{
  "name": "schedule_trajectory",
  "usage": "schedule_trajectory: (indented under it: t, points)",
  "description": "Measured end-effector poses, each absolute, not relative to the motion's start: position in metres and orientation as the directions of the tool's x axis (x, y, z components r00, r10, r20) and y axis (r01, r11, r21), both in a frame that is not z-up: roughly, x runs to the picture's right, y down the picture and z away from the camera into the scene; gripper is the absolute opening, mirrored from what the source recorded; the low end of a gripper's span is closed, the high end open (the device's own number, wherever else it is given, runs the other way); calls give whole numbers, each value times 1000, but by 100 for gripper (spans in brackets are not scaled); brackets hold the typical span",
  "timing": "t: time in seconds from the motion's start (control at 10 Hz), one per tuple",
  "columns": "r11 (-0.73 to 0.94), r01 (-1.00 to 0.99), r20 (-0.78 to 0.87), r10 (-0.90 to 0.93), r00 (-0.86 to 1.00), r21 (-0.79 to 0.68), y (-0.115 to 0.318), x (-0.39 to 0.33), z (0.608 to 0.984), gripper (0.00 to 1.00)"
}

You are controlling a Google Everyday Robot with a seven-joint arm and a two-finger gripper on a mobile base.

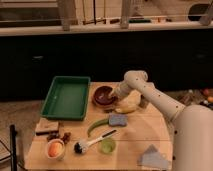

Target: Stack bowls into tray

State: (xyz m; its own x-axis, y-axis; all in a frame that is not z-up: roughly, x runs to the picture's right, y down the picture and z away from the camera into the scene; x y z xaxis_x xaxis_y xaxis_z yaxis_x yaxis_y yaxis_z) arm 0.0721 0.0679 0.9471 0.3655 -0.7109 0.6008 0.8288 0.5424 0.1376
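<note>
The dark red-brown bowl (102, 95) is sitting on the wooden table (142, 132), just to the right of the green tray (65, 97) and not yet inside it. The gripper (115, 94) is hanging at the bowl's right rim, and we cannot tell whether it is grasping the rim or released.

We are judging the step in hand to be taking hold of the bowl. To do it well, we are advising a firm pinch across the rim wall, then a lift high enough to pass over the tray's raised near side. The bowl should be travelling level and settling flat on the tray floor. The banana (126, 107) is lying close beside the bowl, so the arm should be steering clear of it.

Counting, we are seeing one red-brown bowl, one tray, one small green bowl (106, 146), one white bowl (55, 149), one banana and one dish brush (92, 141).
</note>
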Motion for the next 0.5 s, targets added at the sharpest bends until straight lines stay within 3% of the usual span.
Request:
schedule_trajectory:
  t: [0.3,0.5]
  points:
    - [559,818,610,-697,377,132,70,75,948,1]
    - [565,815,612,-692,382,130,70,77,948,0]
